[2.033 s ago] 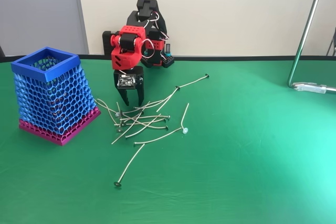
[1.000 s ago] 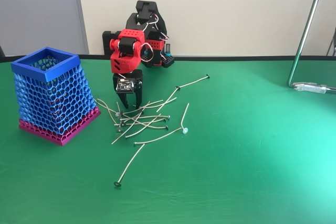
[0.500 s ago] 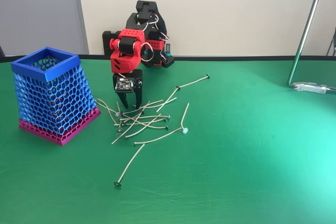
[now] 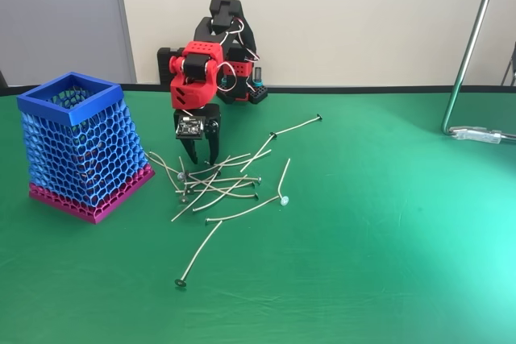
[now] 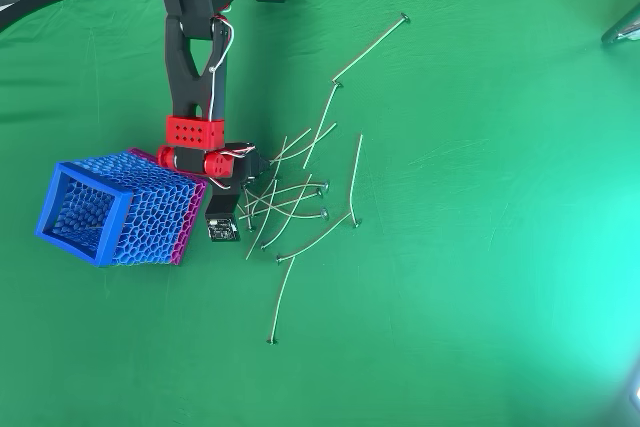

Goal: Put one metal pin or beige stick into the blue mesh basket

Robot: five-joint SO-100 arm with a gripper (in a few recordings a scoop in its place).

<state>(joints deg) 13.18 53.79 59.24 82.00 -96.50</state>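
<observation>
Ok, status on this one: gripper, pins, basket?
Gripper open, empty, tips down over the pin pile. Blue mesh basket upright beside the arm, no pin seen inside. Path looks clear.

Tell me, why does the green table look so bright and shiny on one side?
In the overhead view, light glares off the green table cloth toward the right, washing it to pale turquoise; in the fixed view the same bright patch sits right of the thin metal pins. The left stays darker, near the blue honeycomb mesh basket. Both views are sharp.
</observation>
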